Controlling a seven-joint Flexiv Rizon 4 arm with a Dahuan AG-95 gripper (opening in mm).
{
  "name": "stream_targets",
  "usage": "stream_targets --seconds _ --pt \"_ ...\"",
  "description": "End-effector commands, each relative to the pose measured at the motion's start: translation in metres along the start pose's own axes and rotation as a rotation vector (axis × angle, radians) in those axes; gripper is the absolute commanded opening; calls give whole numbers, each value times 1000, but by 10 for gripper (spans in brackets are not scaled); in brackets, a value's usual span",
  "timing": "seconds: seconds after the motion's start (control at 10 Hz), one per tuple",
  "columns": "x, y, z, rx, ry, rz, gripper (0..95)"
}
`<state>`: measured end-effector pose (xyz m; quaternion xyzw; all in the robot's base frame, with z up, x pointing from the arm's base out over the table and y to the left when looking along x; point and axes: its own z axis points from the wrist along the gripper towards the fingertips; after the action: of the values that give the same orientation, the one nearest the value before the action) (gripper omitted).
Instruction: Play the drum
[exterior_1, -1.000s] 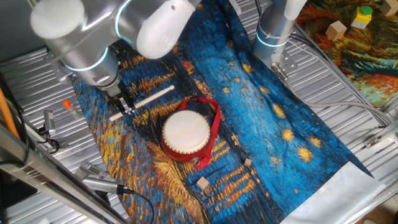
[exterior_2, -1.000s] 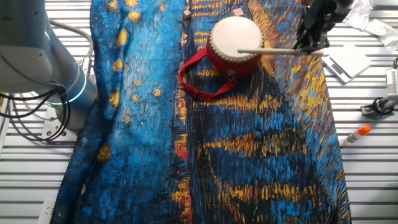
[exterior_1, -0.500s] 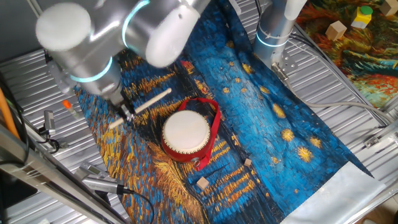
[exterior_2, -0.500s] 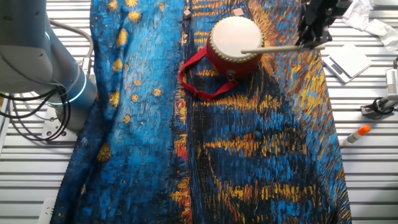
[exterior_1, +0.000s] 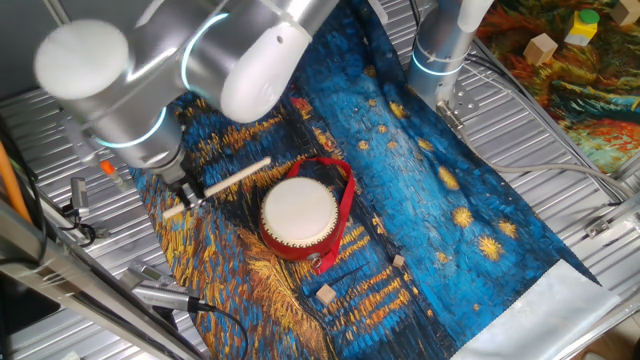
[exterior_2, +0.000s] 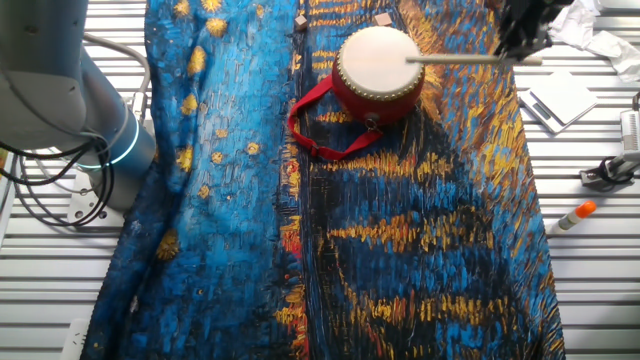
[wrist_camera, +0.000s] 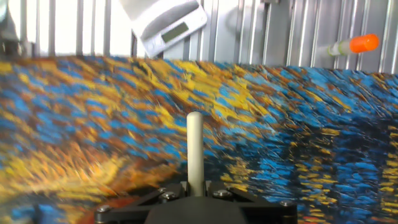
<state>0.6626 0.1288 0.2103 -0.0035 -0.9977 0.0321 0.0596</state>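
Note:
The drum stands on the painted cloth, cream skin up, red body and red strap loop; it also shows in the other fixed view. My gripper is shut on the thin pale wooden stick near one end, to the left of the drum. The stick's free end points toward the drum and reaches its edge in the other fixed view. In the hand view the stick rises from between the jaws; the drum is out of that view.
A blue and yellow painted cloth covers the slatted metal table. Small wooden blocks lie in front of the drum. An orange-capped marker and a white scale lie beside the cloth. A second arm's base stands behind.
My gripper with the stick has moved left and toward the table's front in one fixed view, away from the drum; the stick's tip has shifted toward the top of the picture in the other fixed view.

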Motion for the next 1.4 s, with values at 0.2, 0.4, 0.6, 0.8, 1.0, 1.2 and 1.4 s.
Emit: stream_targets --seconds 0.2,0.4,0.6,0.8,1.0,1.2,1.4 --pt "-7 8 0 -4 -14 49 0" --pt "-9 11 3 -6 -31 77 0" --pt "1 -1 14 -42 -33 94 0" --pt "11 -10 30 -55 -46 108 0" --pt "11 -7 43 -54 -56 131 0" --pt "11 -5 50 -54 -59 139 0" --pt "10 1 66 -54 -64 153 0"
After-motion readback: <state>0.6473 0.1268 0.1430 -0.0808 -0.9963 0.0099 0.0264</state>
